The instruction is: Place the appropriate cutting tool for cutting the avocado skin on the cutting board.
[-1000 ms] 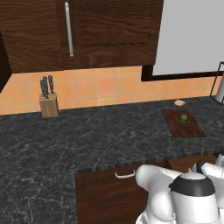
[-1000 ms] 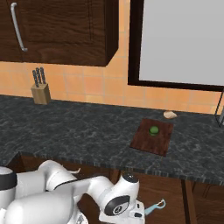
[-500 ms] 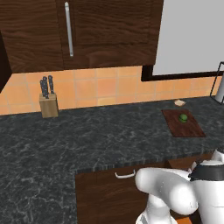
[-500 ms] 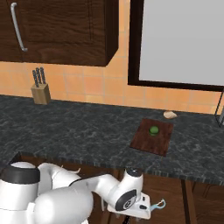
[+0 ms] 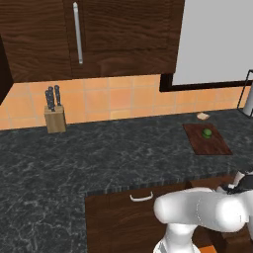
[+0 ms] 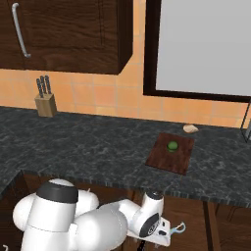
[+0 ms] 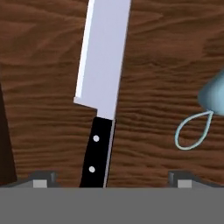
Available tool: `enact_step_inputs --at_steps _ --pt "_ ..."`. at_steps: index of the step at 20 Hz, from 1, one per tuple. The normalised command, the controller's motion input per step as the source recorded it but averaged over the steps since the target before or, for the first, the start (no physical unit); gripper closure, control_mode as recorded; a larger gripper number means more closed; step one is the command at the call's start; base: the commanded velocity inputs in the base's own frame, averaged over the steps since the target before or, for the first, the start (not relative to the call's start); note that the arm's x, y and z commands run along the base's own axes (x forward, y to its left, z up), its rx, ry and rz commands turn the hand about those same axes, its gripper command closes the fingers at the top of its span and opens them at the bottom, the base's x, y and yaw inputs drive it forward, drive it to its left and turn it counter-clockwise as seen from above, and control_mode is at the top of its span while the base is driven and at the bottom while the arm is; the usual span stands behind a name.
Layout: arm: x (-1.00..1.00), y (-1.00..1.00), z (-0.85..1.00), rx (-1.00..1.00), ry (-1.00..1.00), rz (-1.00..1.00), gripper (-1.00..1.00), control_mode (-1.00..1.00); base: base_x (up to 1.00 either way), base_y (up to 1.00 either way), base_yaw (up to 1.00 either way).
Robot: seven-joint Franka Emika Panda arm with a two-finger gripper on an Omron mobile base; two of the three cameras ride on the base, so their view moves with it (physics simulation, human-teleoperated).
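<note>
A knife [image 7: 103, 78] with a broad silver blade and a black riveted handle lies on the wooden floor of an open drawer. My gripper [image 7: 113, 179] is open right over it, and the handle runs between the two fingertips [image 7: 43, 177]. The dark reddish-brown cutting board [image 5: 197, 144] [image 6: 165, 158] lies on the black counter at the right. The small green avocado [image 5: 207, 132] [image 6: 172, 145] rests on it. My hand [image 6: 153, 223] hangs low in front of the counter, below the board.
A light blue looped utensil [image 7: 192, 131] [image 6: 179, 228] lies right of the knife in the drawer. A tan knife block [image 5: 55, 118] [image 6: 45, 104] stands at the back left. A small beige item [image 5: 202, 116] sits behind the board. Cabinets hang above.
The arm has swung to the right and down in front of the counter, carrying the hand lower toward the drawer. The board and avocado have not moved.
</note>
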Motion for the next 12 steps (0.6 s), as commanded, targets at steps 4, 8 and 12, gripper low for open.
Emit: enact_step_inputs --at_steps 4,8,12 --pt "0.11 0.01 -0.39 0.0 0.03 -0.05 -1.0 -1.0 0.0 0.0 0.0" --pt "0.0 0.14 -0.41 0.0 0.03 -0.01 -1.0 -1.0 0.0 0.0 0.0" --pt "0.0 0.26 -0.54 0.0 0.09 0.0 1.0 -1.0 0.0 0.0 0.0"
